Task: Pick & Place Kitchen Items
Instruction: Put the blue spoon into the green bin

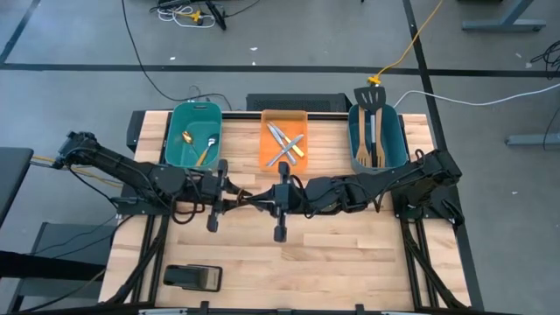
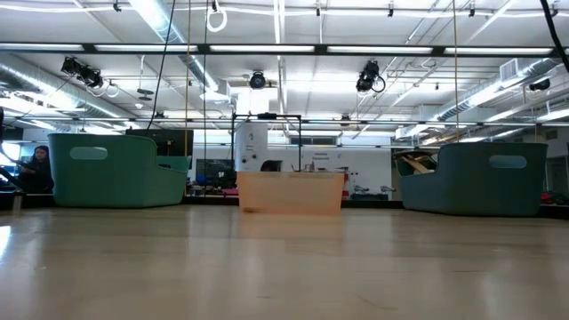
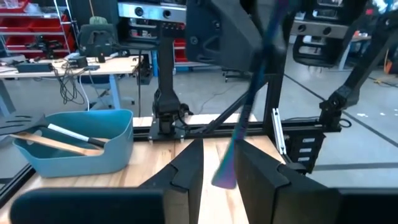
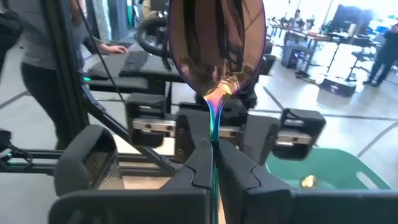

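Worktop (image 1: 350, 254): pale wood planks, smooth, with a soft satin sheen. Spoon (image 4: 216, 46): mirror-polished metal, its bowl reflecting the room, with an iridescent rainbow tint along the neck. Teal bins (image 1: 194, 134) and orange bin (image 1: 284, 118): smooth moulded plastic, matt to faintly glossy; the orange one looks translucent in the low view. Spatulas (image 1: 361, 140): light, unvarnished-looking wood, matt; the slotted one black. Knives: bright silver metal, one with a yellow handle. Right gripper (image 4: 214, 165) and left gripper (image 3: 219, 177): dark matt plastic-like jaws. Arms: dark, matt casing.
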Motion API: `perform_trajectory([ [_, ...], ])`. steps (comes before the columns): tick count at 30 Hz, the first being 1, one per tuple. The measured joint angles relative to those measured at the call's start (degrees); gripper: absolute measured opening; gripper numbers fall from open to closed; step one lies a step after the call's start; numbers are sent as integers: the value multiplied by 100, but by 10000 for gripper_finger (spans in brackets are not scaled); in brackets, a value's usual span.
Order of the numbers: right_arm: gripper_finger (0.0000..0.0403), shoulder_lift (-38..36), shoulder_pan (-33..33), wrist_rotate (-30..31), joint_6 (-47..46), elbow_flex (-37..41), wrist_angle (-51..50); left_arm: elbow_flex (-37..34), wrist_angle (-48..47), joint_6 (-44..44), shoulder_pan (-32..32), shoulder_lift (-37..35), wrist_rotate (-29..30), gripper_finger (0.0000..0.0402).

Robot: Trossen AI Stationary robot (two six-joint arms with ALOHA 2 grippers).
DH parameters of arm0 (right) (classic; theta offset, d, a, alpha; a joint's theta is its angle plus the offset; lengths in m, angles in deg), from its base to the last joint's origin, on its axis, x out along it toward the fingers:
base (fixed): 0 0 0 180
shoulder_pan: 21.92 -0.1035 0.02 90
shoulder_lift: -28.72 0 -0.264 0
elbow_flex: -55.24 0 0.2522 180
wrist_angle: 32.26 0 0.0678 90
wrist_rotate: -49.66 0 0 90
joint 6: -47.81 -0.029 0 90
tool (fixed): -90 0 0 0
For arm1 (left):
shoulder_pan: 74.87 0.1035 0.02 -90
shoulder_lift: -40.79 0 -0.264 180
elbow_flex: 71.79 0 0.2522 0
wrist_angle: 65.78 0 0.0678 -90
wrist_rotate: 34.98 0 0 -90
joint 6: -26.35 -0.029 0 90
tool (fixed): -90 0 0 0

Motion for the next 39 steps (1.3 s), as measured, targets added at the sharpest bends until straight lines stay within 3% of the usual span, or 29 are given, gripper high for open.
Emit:
perform_trajectory([
  [13,11,0,46,-77,62,0,84,0,103,0,0,22,-195,96],
  [26,11,0,55,-77,84,0,220,-2,342,-95,0,136,-201,187],
  [39,11,6,124,-267,189,2,551,-2,574,-110,20,127,-195,198],
])
